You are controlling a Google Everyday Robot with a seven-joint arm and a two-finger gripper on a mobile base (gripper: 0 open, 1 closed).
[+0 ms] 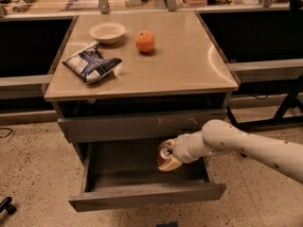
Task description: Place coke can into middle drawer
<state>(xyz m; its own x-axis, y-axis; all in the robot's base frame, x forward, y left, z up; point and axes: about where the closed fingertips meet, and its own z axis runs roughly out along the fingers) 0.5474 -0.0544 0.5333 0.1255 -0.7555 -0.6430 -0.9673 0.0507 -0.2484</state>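
A pale robot arm (pixel 246 145) reaches in from the right edge, low in the view, toward a grey cabinet with a tan surface (pixel 184 70). At the arm's end, the hand (pixel 167 155) is inside the open drawer (pixel 142 198), over the right part of its dark grey interior and close under the shut drawer front above. The hand's two pale fingers (pixel 173 164) are closed around the can (pixel 164 161), one finger above it and one below. The can is red-orange with a silver top and is held tilted, its top turned up and to the left (whether its base touches the drawer floor cannot be told). The drawer is pulled well out toward the viewer, its plain front panel nearest the bottom of the view. Above it, the upper drawer front (pixel 123 126) is shut and carries pale scratch marks right of its middle. On the surface sit three things, all toward the back and left: a shallow cream bowl (pixel 107 32) at the rear, an orange (pixel 145 41) just right of the bowl and apart from it, and a blue and white snack bag (pixel 91 64) lying flat in front of the bowl, near the left edge. The cabinet stands on a speckled floor (pixel 33 174), with dark benches on either side behind it.
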